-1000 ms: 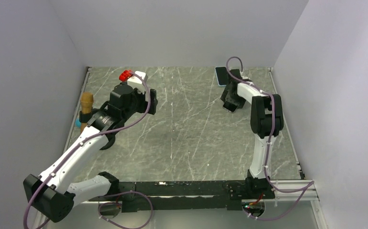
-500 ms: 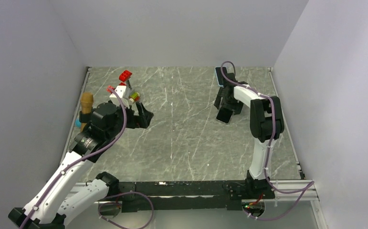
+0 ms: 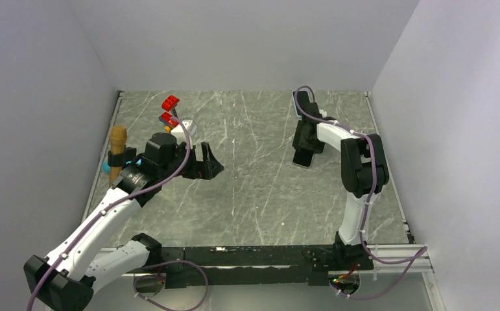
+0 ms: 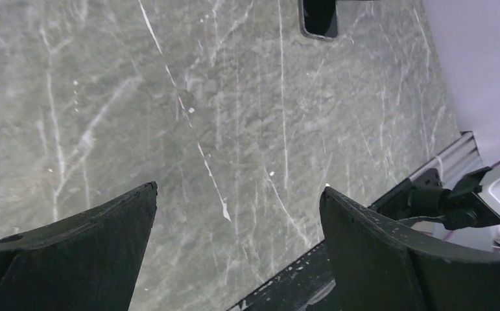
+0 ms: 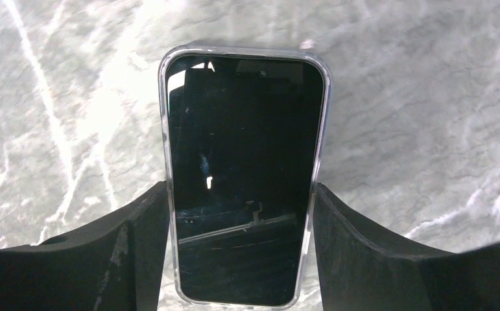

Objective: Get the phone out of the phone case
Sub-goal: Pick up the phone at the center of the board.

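**Left arm swings toward 6 o'clock while the right hand closes on the cased phone**

Since a second ago the left hand (image 4: 237,194) has travelled toward the 6 o'clock edge of the table (image 4: 169,97). The right hand (image 5: 240,189) has drawn back from the 12 o'clock edge. The left hand is spread wide and empty. The right hand's fingers (image 5: 137,227) press against both long edges of the phone case (image 5: 164,129), gripping it with the phone (image 5: 240,149) still seated inside.

In the top view the phone sits at about 3 o'clock from the table's centre, well apart from the left hand. Its long axis runs roughly 12 to 6 there, the free end toward 6 o'clock. In the right wrist view the screen faces the camera and the free end points to 12 o'clock.

Only the nearer half is clamped, so the free end could probably sag or pivot. A squeeze across the clear rim pins the phone in, so prying may flex the case or pop everything loose. The incoming left fingers could knock the free end.
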`<state>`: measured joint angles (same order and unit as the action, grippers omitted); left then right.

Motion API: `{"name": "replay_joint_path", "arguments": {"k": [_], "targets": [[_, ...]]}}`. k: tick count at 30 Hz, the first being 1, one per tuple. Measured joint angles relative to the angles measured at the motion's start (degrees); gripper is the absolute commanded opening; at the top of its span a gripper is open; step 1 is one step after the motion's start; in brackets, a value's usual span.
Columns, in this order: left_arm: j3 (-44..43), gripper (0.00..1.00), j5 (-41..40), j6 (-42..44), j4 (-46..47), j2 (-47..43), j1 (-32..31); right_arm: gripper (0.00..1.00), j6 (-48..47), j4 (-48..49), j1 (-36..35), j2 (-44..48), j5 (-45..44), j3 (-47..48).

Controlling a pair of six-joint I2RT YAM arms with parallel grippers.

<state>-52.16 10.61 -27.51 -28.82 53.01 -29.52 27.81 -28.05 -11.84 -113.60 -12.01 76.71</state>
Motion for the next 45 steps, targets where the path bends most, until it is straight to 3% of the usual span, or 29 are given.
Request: {"name": "replay_joint_path", "arguments": {"k": [6, 18, 24, 31, 37, 40, 45], "targets": [[1.42, 0.99, 2.25, -3.67, 0.44, 0.31, -0.07, 0.00, -5.66, 7.58, -4.00, 4.81, 2.14, -7.61], [1.25, 0.98, 3.50, -13.35, 5.20, 7.39, -0.07, 0.00, -10.91, 29.51, -8.83, 27.19, 21.09, -32.35], [0.96, 0.93, 5.25, -19.34, 14.56, 15.04, -0.04, 0.00, -8.11, 39.06, -10.86, 31.26, 28.26, -36.48], [-9.05, 0.84, 7.69, -18.69, 15.02, 30.40, -0.04, 0.00, -2.64, 45.05, -15.54, 33.64, 34.45, -39.47], [-9.18, 0.83, 8.04, -19.32, 17.16, 32.28, -0.83, 0.00, -0.48, 47.39, -18.01, 34.12, 36.30, -39.93], [-9.20, 0.77, 7.98, -19.67, 17.86, 33.46, -2.25, 0.00, -0.28, 47.76, -18.78, 34.12, 36.59, -39.93], [-9.20, 0.57, 7.72, -20.26, 18.36, 36.46, -5.51, 0.00, -0.26, 47.93, -20.04, 34.25, 36.30, -39.93]]}}
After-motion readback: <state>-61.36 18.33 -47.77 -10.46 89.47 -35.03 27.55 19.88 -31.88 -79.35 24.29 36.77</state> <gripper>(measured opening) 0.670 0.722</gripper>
